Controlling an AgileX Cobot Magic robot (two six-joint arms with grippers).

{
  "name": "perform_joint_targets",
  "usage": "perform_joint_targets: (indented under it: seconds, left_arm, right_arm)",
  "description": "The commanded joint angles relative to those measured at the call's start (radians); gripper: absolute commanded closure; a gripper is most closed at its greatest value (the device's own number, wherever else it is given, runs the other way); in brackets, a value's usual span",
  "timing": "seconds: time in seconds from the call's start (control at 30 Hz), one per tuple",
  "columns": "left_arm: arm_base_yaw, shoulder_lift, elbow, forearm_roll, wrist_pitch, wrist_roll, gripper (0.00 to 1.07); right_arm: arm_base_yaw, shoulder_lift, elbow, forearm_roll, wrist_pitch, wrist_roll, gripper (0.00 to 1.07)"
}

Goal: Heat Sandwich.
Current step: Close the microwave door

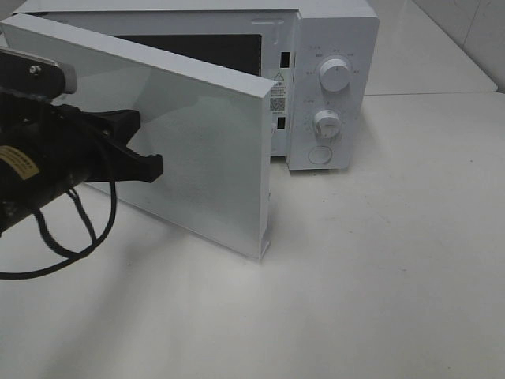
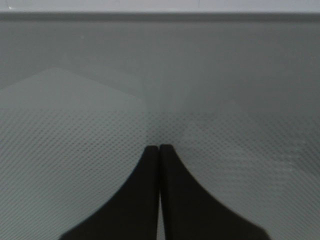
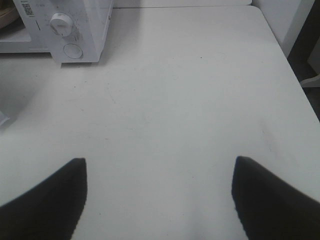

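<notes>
The white microwave (image 1: 331,79) stands at the back of the table, its door (image 1: 197,134) swung partly out toward the front, so only a dark strip of the cavity shows above it. My left gripper (image 1: 158,166) is shut, fingertips together, pointing at the door's outer face. In the left wrist view the left gripper's (image 2: 159,148) closed tips sit right against the dotted door panel (image 2: 100,100) with nothing between them. My right gripper (image 3: 160,160) hangs open and empty over bare table; it is outside the exterior high view. The sandwich is hidden.
The microwave's control panel carries two dials (image 1: 335,76) and a round button (image 1: 320,154); the panel also shows in the right wrist view (image 3: 62,22). The white table (image 1: 379,268) stretches in front and to the right. Its right edge (image 3: 295,75) shows in the right wrist view.
</notes>
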Motion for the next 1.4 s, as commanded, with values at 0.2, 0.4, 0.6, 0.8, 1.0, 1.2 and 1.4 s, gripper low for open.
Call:
perform_joint_targets:
  seconds: [0.2,0.4,0.6,0.8,1.0,1.2,1.4]
  left_arm:
    - [-0.082,0.085,-0.112,-0.096,-0.003,0.058,1.06]
    - [-0.116,0.16,-0.231,-0.142,0.021,0.059,1.06]
    - [-0.136,0.224,-0.331,-0.159,0.06,0.092,1.06]
    - [-0.136,0.277,-0.432,-0.191,0.096,0.107,1.06]
    - [-0.136,0.32,-0.529,-0.201,0.123,0.145,1.06]
    - [-0.136,0.364,-0.634,-0.276,0.164,0.209,1.06]
    - [-0.136,0.401,-0.72,-0.389,0.196,0.332,1.06]
  right_arm:
    - [-0.006,-0.026,0.003,0.003,-0.004,-0.012,0.31]
    - [-0.006,-0.026,0.003,0.003,-0.004,-0.012,0.31]
    - [-0.006,-0.026,0.003,0.003,-0.004,-0.012,0.31]
    - [-0.006,-0.026,0.003,0.003,-0.004,-0.012,0.31]
    - [-0.006,-0.026,0.003,0.003,-0.004,-0.012,0.31]
    - [-0.006,-0.026,0.003,0.003,-0.004,-0.012,0.31]
    - [-0.006,-0.026,0.003,0.003,-0.004,-0.012,0.31]
